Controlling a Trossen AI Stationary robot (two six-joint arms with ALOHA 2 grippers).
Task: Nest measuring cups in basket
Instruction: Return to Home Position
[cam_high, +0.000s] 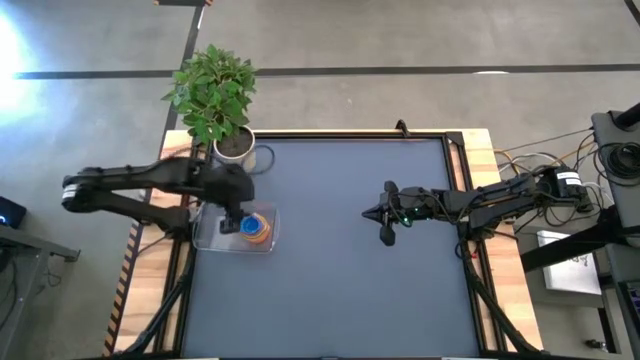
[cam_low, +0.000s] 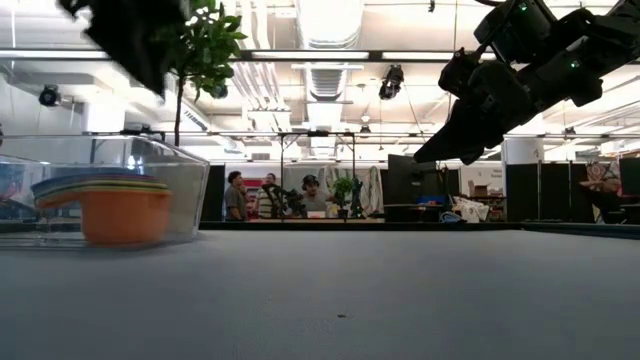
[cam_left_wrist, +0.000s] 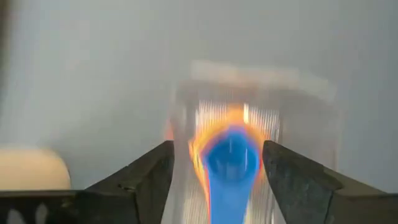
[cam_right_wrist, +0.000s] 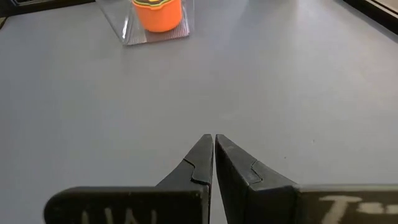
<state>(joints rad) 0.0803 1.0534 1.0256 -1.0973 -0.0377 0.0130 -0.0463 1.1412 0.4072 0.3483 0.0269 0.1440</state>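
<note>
The clear basket sits at the table's left side. It holds a nested stack of measuring cups: orange at the bottom, a blue one on top with its handle pointing left, toward my left arm's base. My left gripper hangs over the basket, pointing steeply down. Its fingers stand open on either side of the blue cup's handle and above it, touching nothing. My right gripper is shut and empty, held above the table at the mid right.
A white pot with a green plant stands just beyond the basket at the far left corner. The grey mat is bare between the basket and my right arm. People stand in the room beyond the table.
</note>
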